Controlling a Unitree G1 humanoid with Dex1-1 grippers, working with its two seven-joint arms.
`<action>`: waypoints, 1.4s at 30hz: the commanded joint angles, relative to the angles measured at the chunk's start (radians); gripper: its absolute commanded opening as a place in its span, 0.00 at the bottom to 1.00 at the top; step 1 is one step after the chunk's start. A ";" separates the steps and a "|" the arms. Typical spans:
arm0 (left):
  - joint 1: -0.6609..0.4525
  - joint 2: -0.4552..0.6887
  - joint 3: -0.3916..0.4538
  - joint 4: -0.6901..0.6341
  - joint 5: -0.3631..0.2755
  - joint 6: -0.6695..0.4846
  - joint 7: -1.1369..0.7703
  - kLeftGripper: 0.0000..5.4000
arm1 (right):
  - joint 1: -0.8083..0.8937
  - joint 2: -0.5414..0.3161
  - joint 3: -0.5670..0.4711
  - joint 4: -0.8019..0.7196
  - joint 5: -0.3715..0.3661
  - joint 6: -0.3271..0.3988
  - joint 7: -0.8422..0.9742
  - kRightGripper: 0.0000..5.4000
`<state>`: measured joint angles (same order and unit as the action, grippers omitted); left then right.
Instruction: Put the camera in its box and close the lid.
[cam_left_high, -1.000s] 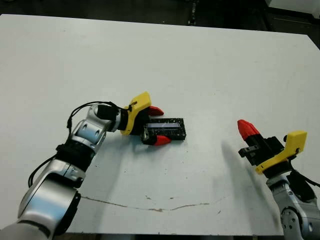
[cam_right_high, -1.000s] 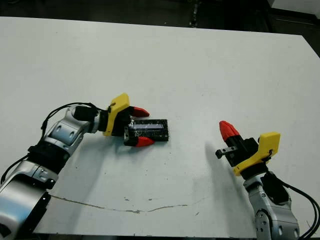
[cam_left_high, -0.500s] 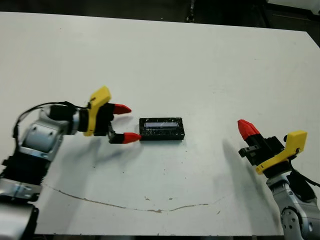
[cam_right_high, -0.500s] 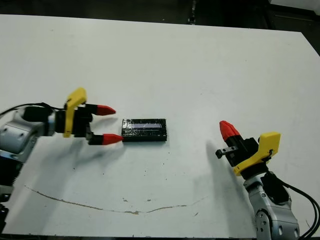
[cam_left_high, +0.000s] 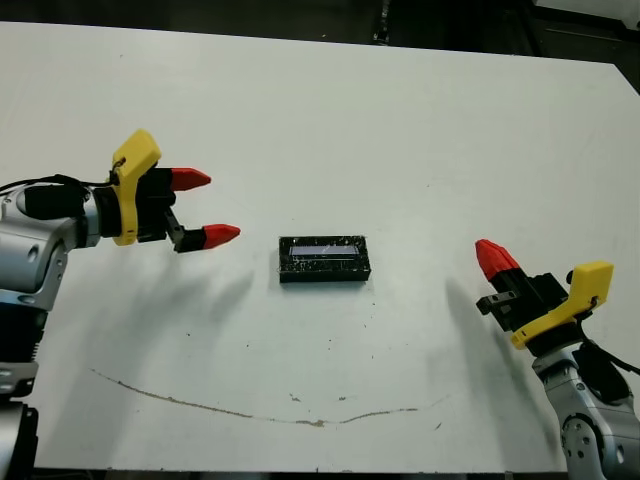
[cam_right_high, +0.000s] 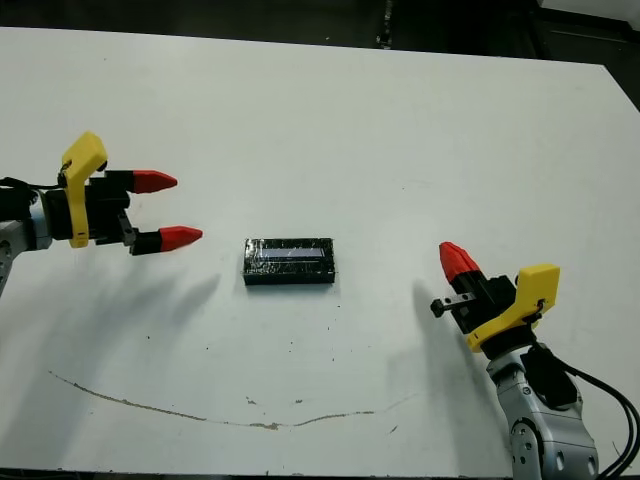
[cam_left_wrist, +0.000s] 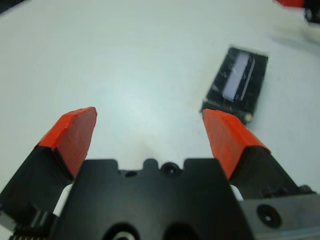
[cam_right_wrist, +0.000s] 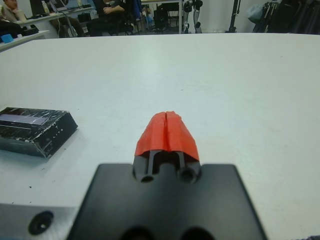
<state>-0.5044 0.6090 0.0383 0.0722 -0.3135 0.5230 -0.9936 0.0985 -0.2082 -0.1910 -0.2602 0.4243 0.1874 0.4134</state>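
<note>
The lid (cam_left_high: 324, 256), a black speckled slab with a pale bluish stripe along its top, lies flat on the box (cam_left_high: 324, 275), of which only the dark side shows. The two form one closed block at the table's middle. The camera is hidden. My left gripper (cam_left_high: 212, 206) hangs open and empty about a hand's width to the left of the block, its fingertips pointing at it; the left wrist view shows the block (cam_left_wrist: 236, 86) beyond the spread red fingers (cam_left_wrist: 71, 132). My right gripper (cam_left_high: 490, 257) stays shut and empty, well to the right of the block.
A thin dark crack or scratch (cam_left_high: 300, 420) runs along the white table (cam_left_high: 330, 120) near its front edge. Beyond the far edge, in the right wrist view, seated people (cam_right_wrist: 117, 10) and desks show.
My left gripper, which had its open fingers around the block's left end, has drawn back to the left and slightly away. The block stays put. The right arm has not moved.
</note>
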 joint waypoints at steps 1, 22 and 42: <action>0.055 -0.058 0.048 -0.076 -0.062 0.052 0.088 1.00 | 0.014 -0.008 -0.001 0.007 -0.003 -0.003 0.000 0.00; 0.468 -0.537 0.095 -0.353 -0.074 -0.372 0.613 0.53 | -0.006 0.039 -0.008 0.003 -0.011 -0.057 -0.047 0.00; 0.608 -0.596 0.034 -0.305 0.089 -0.670 0.725 0.00 | -0.003 0.076 0.024 -0.051 -0.046 -0.060 -0.123 0.00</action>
<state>0.0856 0.0033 0.0754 -0.2390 -0.2276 -0.1522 -0.2753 0.0872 -0.1267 -0.1671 -0.3059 0.3864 0.1242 0.2992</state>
